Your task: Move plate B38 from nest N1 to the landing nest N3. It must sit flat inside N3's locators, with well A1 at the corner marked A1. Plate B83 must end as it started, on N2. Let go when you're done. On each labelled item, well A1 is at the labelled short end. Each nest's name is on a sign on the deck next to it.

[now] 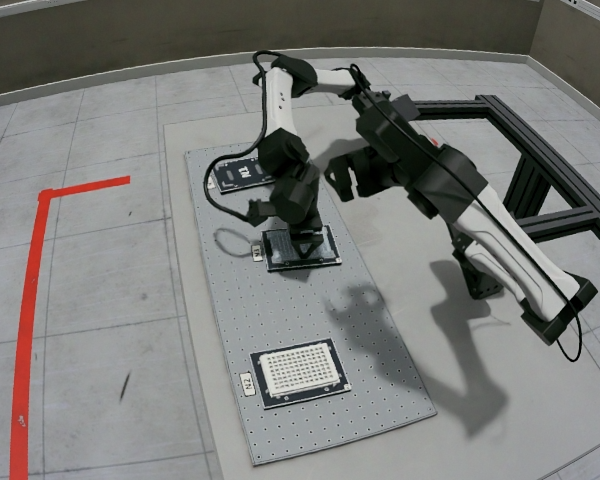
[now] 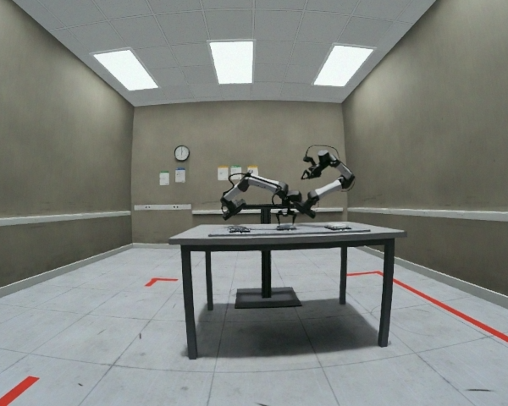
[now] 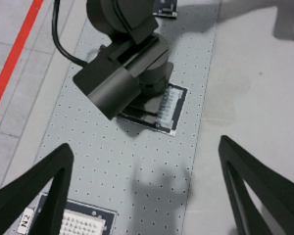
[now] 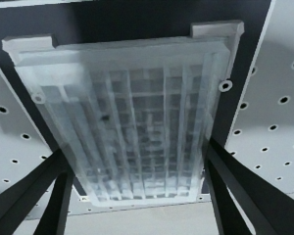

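Clear plate B38 [image 1: 282,246] [image 4: 137,113] [image 3: 170,104] lies level at nest N3 [image 1: 290,265] [image 4: 122,24], its far edge at the pale corner locators. Whether it is fully seated cannot be told. My right gripper [image 4: 136,145] [image 1: 305,249] is shut on its long sides, from above. B38's label and well A1 are not readable. White plate B83 [image 1: 300,369] [image 3: 80,225] sits on nest N2 [image 1: 274,401]. Nest N1 [image 1: 228,167] shows no plate in its visible part. My left gripper [image 3: 143,145] [image 2: 304,175] is open and empty, high above the deck between N2 and N3.
The perforated deck [image 1: 290,310] lies on the table [image 2: 228,240]. The right arm hides part of N3 and N1. The left arm reaches over the table beside the right wrist. A black frame [image 1: 548,165] stands behind the arms. Signs N3 [image 1: 257,252] and N2 [image 1: 247,383] stand beside their nests.
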Controlling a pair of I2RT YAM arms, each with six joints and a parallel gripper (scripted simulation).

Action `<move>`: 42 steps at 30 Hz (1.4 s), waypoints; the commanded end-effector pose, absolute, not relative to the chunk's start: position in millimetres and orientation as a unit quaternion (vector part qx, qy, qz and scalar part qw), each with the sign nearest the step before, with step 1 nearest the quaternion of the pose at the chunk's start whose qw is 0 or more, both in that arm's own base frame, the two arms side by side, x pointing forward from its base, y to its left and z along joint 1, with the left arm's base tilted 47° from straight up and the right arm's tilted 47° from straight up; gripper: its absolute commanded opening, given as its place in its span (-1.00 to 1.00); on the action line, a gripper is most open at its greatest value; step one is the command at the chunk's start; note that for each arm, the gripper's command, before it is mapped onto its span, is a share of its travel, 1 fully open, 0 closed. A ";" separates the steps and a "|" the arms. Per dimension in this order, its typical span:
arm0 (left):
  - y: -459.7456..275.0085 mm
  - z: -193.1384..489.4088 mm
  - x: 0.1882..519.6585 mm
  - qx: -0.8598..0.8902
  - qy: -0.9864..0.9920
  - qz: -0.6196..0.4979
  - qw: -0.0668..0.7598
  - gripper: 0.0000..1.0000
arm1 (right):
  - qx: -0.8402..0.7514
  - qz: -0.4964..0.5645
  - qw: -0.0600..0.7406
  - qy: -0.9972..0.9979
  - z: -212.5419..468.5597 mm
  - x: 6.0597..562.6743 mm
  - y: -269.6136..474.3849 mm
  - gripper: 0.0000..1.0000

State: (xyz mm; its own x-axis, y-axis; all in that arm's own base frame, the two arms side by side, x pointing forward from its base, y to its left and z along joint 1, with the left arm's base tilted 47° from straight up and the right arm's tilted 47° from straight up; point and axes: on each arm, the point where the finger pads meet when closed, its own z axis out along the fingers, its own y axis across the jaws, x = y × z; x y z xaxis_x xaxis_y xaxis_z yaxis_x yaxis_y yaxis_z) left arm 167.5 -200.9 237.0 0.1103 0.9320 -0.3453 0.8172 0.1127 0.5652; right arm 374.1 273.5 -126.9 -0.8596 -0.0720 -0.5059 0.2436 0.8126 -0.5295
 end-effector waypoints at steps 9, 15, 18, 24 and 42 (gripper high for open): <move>-202.1 238.2 166.7 0.662 0.661 0.080 0.344 1.00 | 0.041 -0.303 0.262 0.915 -132.1 371.7 281.3 0.84; -202.1 238.2 166.7 0.662 0.661 0.080 0.344 1.00 | 0.042 -0.279 0.275 0.919 -103.9 367.4 302.7 1.00; -202.1 238.2 166.7 0.662 0.661 0.080 0.344 1.00 | 0.040 -0.281 0.271 0.920 -102.8 359.6 305.3 1.00; -202.1 238.2 166.7 0.662 0.661 0.080 0.344 1.00 | 0.040 -0.280 0.270 0.920 -99.3 356.7 307.8 1.00; -202.1 238.2 166.7 0.662 0.661 0.080 0.344 1.00 | -0.001 -0.268 0.298 0.916 -81.2 347.1 342.1 1.00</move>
State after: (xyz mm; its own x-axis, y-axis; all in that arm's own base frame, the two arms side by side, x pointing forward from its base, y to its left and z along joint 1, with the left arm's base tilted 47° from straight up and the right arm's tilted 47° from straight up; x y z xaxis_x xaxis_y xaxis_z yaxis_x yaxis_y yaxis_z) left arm 167.4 -200.9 236.9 0.1103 0.9320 -0.3452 0.8173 0.1126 0.5651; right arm 352.2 316.3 -96.5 -0.8527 -0.0958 -0.5135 0.2189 0.8270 -0.5178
